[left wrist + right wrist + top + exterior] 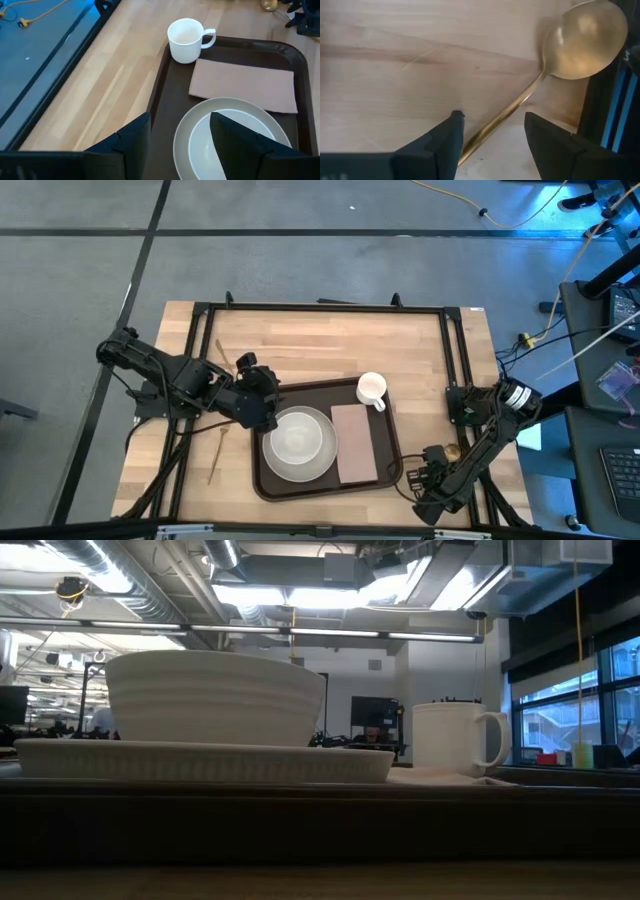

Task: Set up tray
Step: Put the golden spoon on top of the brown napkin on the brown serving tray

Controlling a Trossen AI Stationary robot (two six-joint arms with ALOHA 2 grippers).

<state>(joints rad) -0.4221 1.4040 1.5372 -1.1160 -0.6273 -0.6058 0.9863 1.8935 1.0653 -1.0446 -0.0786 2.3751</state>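
At the tabletop's (300, 340) near right edge, the right gripper (492, 137) straddles a gold spoon (555, 60), fingers apart, not closed; the thin handle may slip. Farther in, the tray (385, 470) carries plate, bowl, napkin, mug; the left gripper (180, 135), open and empty, hangs well above the bowl (235, 150).

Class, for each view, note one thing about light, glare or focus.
High view: even light, blue glow at the room's edge. Low view: bright ceiling lights behind the bowl and mug, tray rim dark. Right wrist view: the spoon bowl shines, slightly soft.
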